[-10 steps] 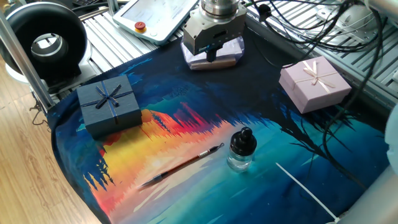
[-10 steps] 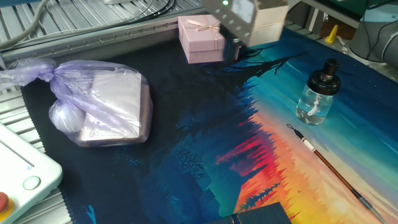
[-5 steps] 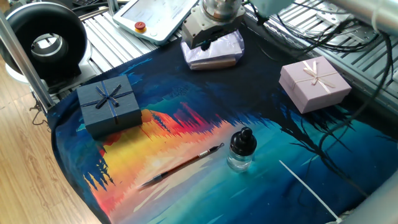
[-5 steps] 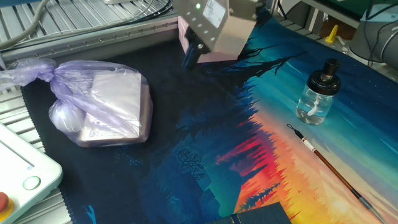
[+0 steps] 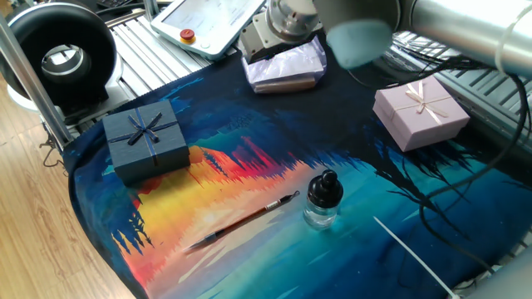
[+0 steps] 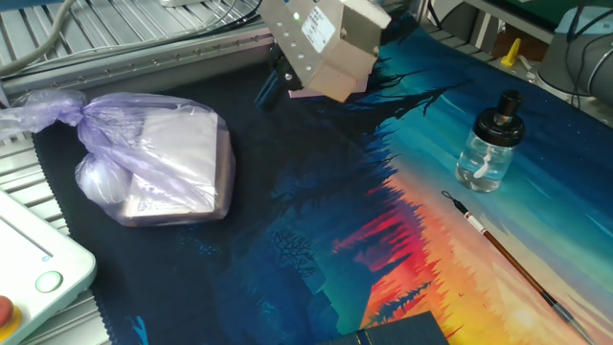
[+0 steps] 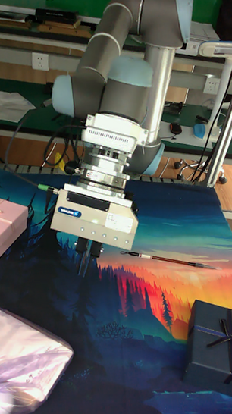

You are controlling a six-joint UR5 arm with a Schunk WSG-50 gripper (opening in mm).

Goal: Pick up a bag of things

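Note:
The bag of things (image 6: 163, 158) lies on the dark cloth at the left, a pale lilac crinkled plastic bag knotted at its upper left with flat pinkish contents inside. It also shows at the back of the table (image 5: 284, 68) and at the lower left (image 7: 28, 360). My gripper (image 6: 268, 86) hangs above the cloth to the right of the bag, apart from it. Its two dark fingers (image 7: 83, 256) point down, stand close together and hold nothing. In one fixed view the arm covers the fingers.
A pink-lilac gift box with a bow (image 5: 420, 112) stands at the table's side, partly behind the gripper body. A dark blue gift box (image 5: 145, 139), a glass bottle with a black cap (image 5: 322, 199) and a thin brush (image 5: 241, 220) lie on the painted cloth. A teach pendant (image 5: 208, 21) lies beyond the bag.
The gripper has travelled a short way above the cloth, and the arm now swings over the table. The bag has not moved.

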